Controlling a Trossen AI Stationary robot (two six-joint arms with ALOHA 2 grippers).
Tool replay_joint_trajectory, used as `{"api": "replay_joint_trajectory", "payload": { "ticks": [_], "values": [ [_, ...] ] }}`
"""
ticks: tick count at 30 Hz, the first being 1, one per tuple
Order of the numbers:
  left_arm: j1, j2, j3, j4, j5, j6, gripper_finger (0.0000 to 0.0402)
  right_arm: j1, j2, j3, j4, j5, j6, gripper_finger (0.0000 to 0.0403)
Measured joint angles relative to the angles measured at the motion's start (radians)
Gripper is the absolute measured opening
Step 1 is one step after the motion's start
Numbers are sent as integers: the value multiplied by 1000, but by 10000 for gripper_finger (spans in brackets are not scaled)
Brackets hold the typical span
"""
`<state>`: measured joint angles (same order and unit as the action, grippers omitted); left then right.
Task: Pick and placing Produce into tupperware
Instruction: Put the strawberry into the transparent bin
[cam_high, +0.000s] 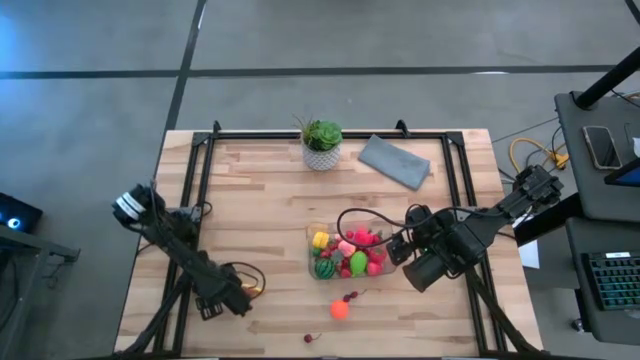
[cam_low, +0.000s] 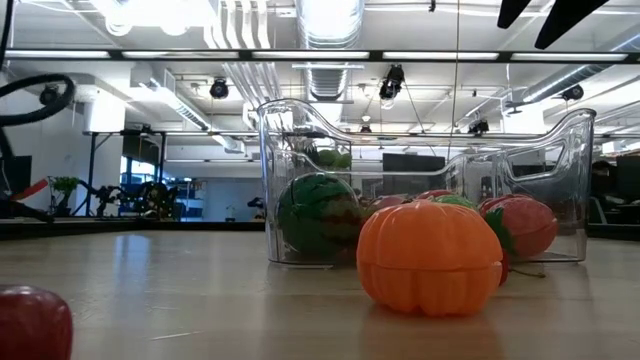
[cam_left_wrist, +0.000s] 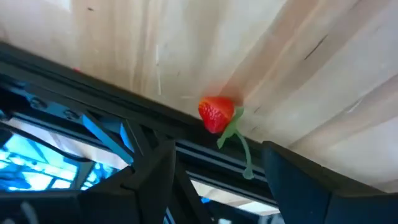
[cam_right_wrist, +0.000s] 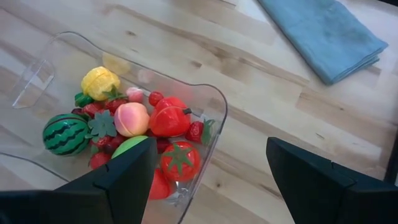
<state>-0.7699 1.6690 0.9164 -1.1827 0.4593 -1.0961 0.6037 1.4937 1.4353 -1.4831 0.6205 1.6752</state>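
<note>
Tupperware sat mid-table, loaded with produce: striped melon, yellow piece, peach, tomato. Orange pumpkin lay loose on the wood just in front of it, and a small red piece sat near the front edge. Right gripper was beside the container's right end, jaws apart, empty. Left gripper was low at front-left, jaws apart, holding nothing; a strawberry lay ahead of it.

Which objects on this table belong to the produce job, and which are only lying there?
Job: tupperware holding produce; orange toy, cherries and small red piece outside.
Lying about: potted plant, grey cloth.
</note>
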Motion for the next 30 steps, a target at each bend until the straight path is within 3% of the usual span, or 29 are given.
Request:
{"api": "replay_joint_trajectory", "payload": {
  "ticks": [12,30],
  "values": [
    [-31,28,-34,140,2,29,223,0,0,0,8,0,0,295],
    [-54,28,-73,154,1,37,223,0,0,0,17,1,0,295]
  ]
}}
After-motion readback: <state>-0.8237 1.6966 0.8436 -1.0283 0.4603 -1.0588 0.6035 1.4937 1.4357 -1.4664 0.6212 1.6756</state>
